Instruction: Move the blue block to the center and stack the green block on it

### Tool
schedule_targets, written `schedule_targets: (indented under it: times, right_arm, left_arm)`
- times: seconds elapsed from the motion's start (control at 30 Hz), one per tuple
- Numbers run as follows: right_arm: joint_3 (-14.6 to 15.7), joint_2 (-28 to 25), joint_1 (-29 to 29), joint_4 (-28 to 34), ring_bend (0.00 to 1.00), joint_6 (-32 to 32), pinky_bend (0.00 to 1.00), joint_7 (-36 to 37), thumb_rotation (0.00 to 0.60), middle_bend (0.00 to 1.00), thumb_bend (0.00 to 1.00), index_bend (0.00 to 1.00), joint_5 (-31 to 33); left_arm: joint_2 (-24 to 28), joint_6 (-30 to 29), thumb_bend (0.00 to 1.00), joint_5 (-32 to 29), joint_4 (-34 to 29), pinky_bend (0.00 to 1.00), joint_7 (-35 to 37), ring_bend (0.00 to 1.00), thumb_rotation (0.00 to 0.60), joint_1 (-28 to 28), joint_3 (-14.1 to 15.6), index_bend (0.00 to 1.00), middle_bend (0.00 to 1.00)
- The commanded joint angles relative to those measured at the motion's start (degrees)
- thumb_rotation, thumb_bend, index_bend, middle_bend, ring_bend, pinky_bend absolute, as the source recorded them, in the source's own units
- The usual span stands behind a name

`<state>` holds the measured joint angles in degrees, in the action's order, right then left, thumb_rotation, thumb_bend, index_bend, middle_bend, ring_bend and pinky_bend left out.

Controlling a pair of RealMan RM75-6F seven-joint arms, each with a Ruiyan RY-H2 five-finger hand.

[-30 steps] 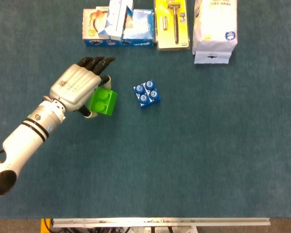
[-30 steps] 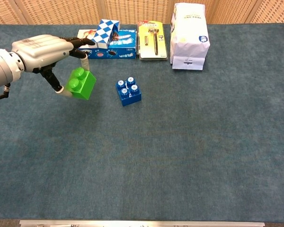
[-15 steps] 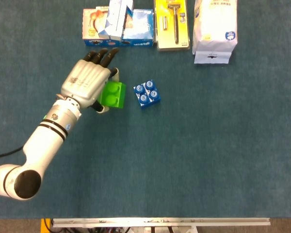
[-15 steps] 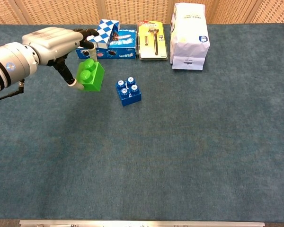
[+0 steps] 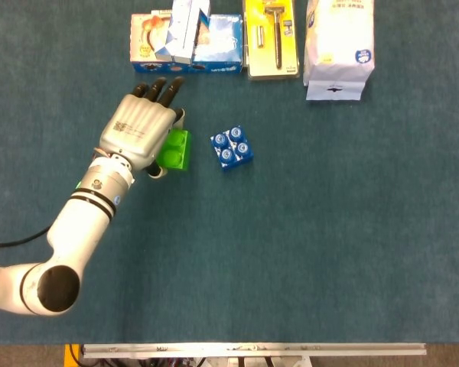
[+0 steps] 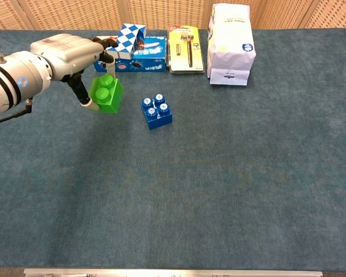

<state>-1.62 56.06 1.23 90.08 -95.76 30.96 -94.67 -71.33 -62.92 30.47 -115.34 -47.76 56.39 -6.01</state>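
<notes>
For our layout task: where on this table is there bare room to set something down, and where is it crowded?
Bare: the whole near half, and right of the blue block. Crowded: the far edge's boxes, razor pack and white bag, plus the left hand holding the green block.

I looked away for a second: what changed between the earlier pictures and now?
The left hand, holding the green block, carried it slightly toward the blue block, then turned it more upright. The grip is unchanged. The blue block and the packages at the back stayed put.
</notes>
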Motion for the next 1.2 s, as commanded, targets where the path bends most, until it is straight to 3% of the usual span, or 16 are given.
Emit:
schedule_targets:
  times: [0.03,0.53,1.2]
  right_arm:
    - [-0.04,-0.13,0.04,0.03,0.00,0.18,0.05,0.17,0.600,0.13,0.09,0.32,0.16]
    - [-0.29,-0.96,-0.14,-0.30,0.00,0.29,0.05,2.95,0.600,0.13,0.09,0.32,0.85]
    - [-0.19,-1.56,1.17,-0.62,0.00,3.08,0.05,4.80,0.600,0.13,0.09,0.32,0.96]
  left_arm:
    - [-1.65,-4.26,0.26,-7.35,-1.67,0.13,-5.03,0.00,0.600,3.51,-0.73,0.70,0.00]
    - [-8.81,-15.01,0.26,-22.53,-0.90,0.16,-12.99,0.00,0.600,9.30,-3.88,0.70,0.01]
    - [-13.64,-20.95,0.27,-34.41,4.22,0.16,-12.92,0.00,0.600,10.87,-12.10,0.70,0.01]
